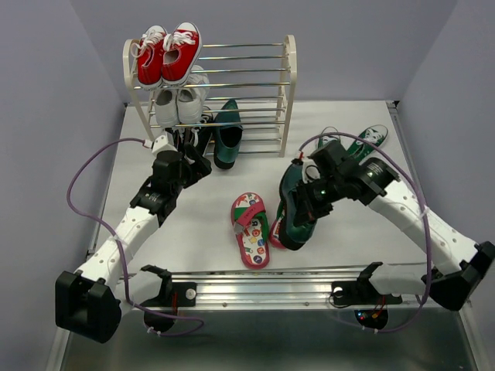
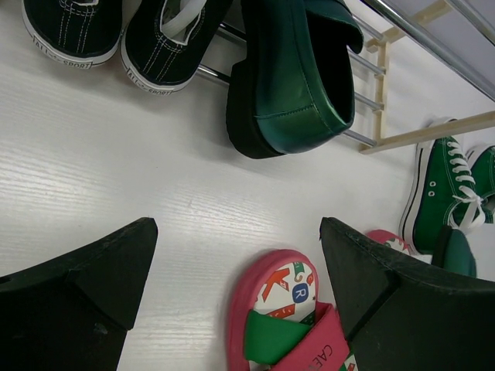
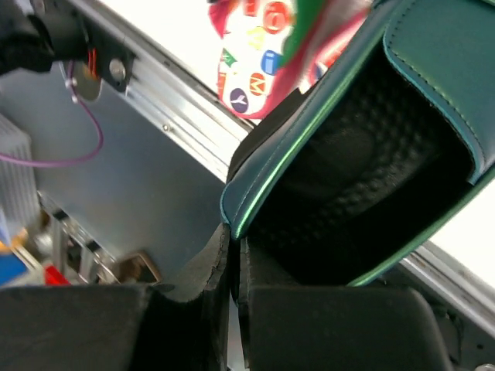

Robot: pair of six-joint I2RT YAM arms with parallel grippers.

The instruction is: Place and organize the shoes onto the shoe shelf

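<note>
I'm gripping one teal slip-on by its collar in the closed right pincer at 4 o'clock of the tabletop, bound for the shoe shelf at 12, while the left pincer is gaping empty.

Left arm: reached toward the cream-and-chrome shoe shelf.
Left gripper: hung just before its bottom tier, jaws spread wide.
Right arm: bent, short of that shelf.
Right gripper: pinched a dark teal slip-on.

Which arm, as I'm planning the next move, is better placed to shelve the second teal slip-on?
Right: the right hand is shut on the teal slip-on; the left hand is open and empty by the shoe shelf.
</note>
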